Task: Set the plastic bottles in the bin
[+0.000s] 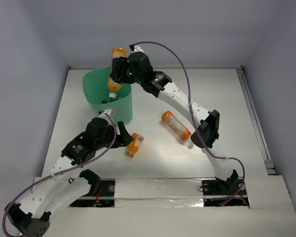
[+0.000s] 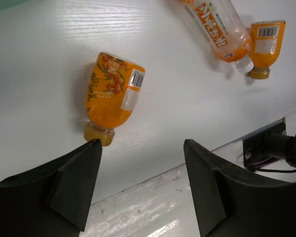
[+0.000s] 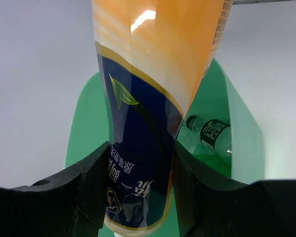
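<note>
My right gripper [image 1: 117, 74] [image 3: 140, 153] is shut on an orange bottle with a dark blue label [image 1: 119, 53] [image 3: 143, 123]. It holds the bottle tilted, cap down, over the mouth of the mint-green bin [image 1: 122, 106] [image 3: 241, 143]. A clear black-capped bottle [image 3: 212, 133] lies inside the bin. My left gripper [image 1: 124, 136] [image 2: 142, 144] is open just above the table. A small orange bottle [image 1: 134, 144] [image 2: 111, 94] lies just ahead of it, its cap by the left fingertip [image 2: 91, 148]. Nothing is between the fingers.
A longer orange-labelled bottle with a white cap [image 1: 175, 125] [image 2: 219, 29] lies on the white table to the right of centre. Another small orange bottle [image 2: 266, 42] lies beside it. The right arm [image 1: 180, 98] spans the table above them.
</note>
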Tool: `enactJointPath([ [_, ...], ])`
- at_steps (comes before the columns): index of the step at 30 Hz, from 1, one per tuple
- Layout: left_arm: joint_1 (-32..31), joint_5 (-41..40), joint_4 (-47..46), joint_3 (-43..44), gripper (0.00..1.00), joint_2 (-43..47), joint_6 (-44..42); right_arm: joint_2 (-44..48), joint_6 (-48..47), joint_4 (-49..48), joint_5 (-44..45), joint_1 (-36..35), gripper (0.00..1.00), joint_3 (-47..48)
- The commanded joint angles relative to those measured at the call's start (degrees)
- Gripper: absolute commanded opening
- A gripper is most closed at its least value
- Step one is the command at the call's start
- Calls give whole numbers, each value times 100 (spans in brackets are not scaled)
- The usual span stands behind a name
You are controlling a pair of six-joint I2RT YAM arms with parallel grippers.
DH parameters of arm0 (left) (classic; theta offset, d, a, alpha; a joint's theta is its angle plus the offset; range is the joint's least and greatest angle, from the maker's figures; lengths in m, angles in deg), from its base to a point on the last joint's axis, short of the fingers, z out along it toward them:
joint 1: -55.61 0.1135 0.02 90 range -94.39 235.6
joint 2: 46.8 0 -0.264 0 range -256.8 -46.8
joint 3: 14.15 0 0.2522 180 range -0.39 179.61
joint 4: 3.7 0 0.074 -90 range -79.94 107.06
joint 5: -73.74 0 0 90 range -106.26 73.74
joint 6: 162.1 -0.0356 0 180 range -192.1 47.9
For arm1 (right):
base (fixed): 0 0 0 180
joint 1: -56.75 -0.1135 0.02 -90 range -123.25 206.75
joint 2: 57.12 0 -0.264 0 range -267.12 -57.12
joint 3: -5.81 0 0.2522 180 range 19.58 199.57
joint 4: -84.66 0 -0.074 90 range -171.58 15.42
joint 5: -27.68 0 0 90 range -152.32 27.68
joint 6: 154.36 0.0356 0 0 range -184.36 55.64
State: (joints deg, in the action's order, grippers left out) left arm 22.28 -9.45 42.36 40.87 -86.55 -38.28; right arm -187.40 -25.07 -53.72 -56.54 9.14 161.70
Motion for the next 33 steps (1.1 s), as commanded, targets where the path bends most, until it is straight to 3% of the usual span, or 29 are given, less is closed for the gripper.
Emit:
enactJointPath([
  [1, -200, -215, -320, -240, 67, -42, 353, 380, -26, -571, 274, -169, 49, 281],
  [7, -333, -365, -443, -346, 79, -296, 344, 476, -316, -448, 511, -345, 78, -61],
  [13, -518, -259, -751, -399, 80, -745, 283, 959, -264, -649, 661, -398, 90, -711],
  [17, -622, -338, -865, -399, 80, -1060, 248, 1451, -395, -536, 792, -398, 90, -1027],
  [18, -623, -338, -926, -408, 80, -1131, 213, 1618, -465, -544, 863, -398, 87, -1177],
  [20, -693, -338, -1005, -416, 80, -1298, 177, 2074, -536, -702, 1247, -398, 41, -1694],
  [22, -851, -355, -1067, -417, 80, -1614, 133, 2944, -641, -1113, 1443, -398, 9, -2897],
  [24, -904, -539, -1137, -417, 80, -1886, 142, 3489, -764, -1300, 1452, -345, 8, -4097],
  [27, -983, -854, -1164, -355, 80, -2116, 142, 4465, -808, -1353, 1505, -292, 9, -5182],
  [30, -1036, -1172, -1120, -215, 80, -2327, 107, 5405, -791, -1423, 1461, -240, 20, -6624],
  [33, -1036, -1454, -1094, -100, 80, -2581, 28, 6214, -651, -1494, 1137, -73, 50, -7890],
])
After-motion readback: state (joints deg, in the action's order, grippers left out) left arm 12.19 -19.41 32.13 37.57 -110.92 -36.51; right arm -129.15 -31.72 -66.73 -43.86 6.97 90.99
